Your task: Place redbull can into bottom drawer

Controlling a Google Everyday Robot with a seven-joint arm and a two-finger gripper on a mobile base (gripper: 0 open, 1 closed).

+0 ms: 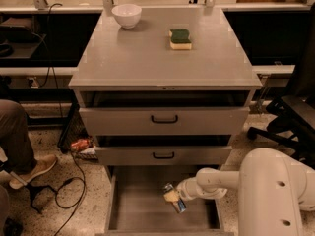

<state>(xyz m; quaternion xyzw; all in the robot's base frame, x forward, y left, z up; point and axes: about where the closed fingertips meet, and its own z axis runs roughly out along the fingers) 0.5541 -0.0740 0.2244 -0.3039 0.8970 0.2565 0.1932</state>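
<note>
Your arm (216, 182) reaches in low from the right, forearm nearly level, putting the gripper (172, 197) over the pulled-out bottom drawer (133, 208). Its fingers pinch the redbull can (177, 204) (tilted, silver end up-left, blue body slanting down-right), which sits within the tray, right of centre.

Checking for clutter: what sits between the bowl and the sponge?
Nothing: the camera view shows bare grey top between bowl and sponge. The gripper holds the redbull can over the bottom drawer.
</note>
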